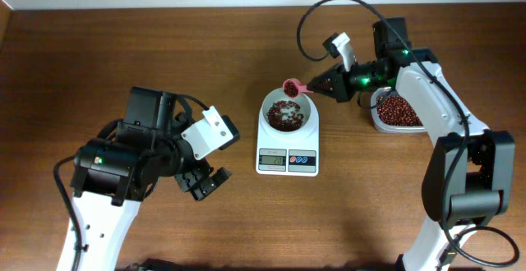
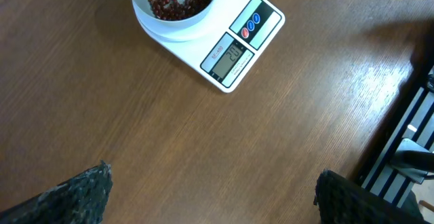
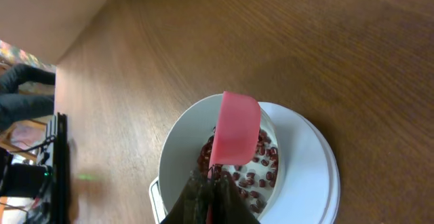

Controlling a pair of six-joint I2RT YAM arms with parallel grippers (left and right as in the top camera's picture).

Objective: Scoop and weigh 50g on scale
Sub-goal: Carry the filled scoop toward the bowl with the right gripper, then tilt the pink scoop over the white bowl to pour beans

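A white scale (image 1: 287, 150) stands at the middle of the brown tabletop (image 1: 164, 49), its display and its red and blue buttons on the near side and a round white bowl (image 1: 306, 117) on top. Dark red-brown beans (image 1: 284, 117) lie in a loose layer in the bowl. The right gripper (image 1: 319, 87), reaching in from the right, is pinched on the handle of a pink spoon (image 1: 292, 85) and holds its cup over the bowl's far rim. In the right wrist view the pink cup hangs tilted above the beans, its smooth back to the camera. Just right of the scale, behind the right arm, sits a clear tub (image 1: 374, 117) filled with more of the same beans. The left gripper (image 1: 209, 183) hovers over bare tabletop to the near left of the scale, well apart from it, its fingers (image 2: 78, 195) spread wide and holding nothing. The left wrist view shows the scale's display lit, though its digits are too small to read with certainty.
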